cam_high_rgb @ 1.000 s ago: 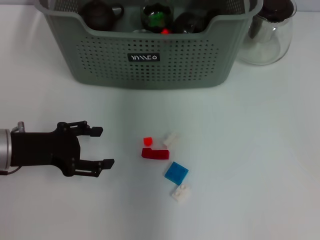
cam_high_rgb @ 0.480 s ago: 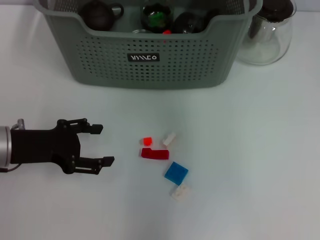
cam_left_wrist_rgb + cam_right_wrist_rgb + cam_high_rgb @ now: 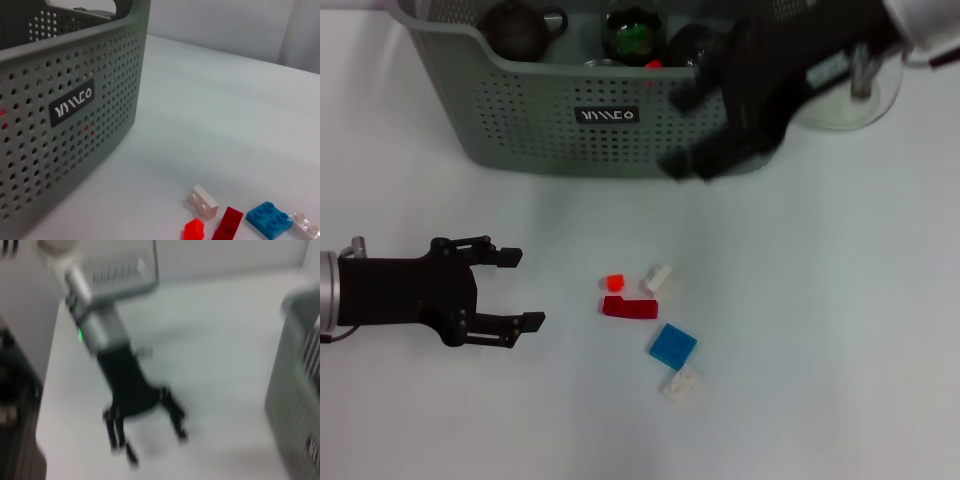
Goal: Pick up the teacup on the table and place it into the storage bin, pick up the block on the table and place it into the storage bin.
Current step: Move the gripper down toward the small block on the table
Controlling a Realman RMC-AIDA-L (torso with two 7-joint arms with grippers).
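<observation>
**A:** Where do the blocks lie, and which step is in hand?

**B:** A cluster of small plastic blocks sits on the white table (image 3: 840, 330), well in front of the large grey-green perforated plastic storage bin (image 3: 620, 110): a tiny red cube (image 3: 615, 283), a white brick (image 3: 658, 277), a flat dark red brick (image 3: 630, 308), a square blue plate (image 3: 673, 345) and a pale translucent brick (image 3: 682, 384). No teacup stands on the table, so this looks like the block step.

**A:** And the grippers?

**B:** The left gripper (image 3: 515, 290) hovers low in front of the bin, beside the blocks, jaws wide apart and empty. The right gripper (image 3: 705, 125) is blurred at the bin's front wall; its fingers seem spread, holding nothing.

**A:** What next?

**B:** Probably one gripper must centre over one block, descend and close.

**A:** What does the bin hold?

**B:** A dark brown teapot (image 3: 517, 28), dark rounded items, and green and red bits. A clear glass pitcher (image 3: 855, 85) stands beside the bin.
</observation>
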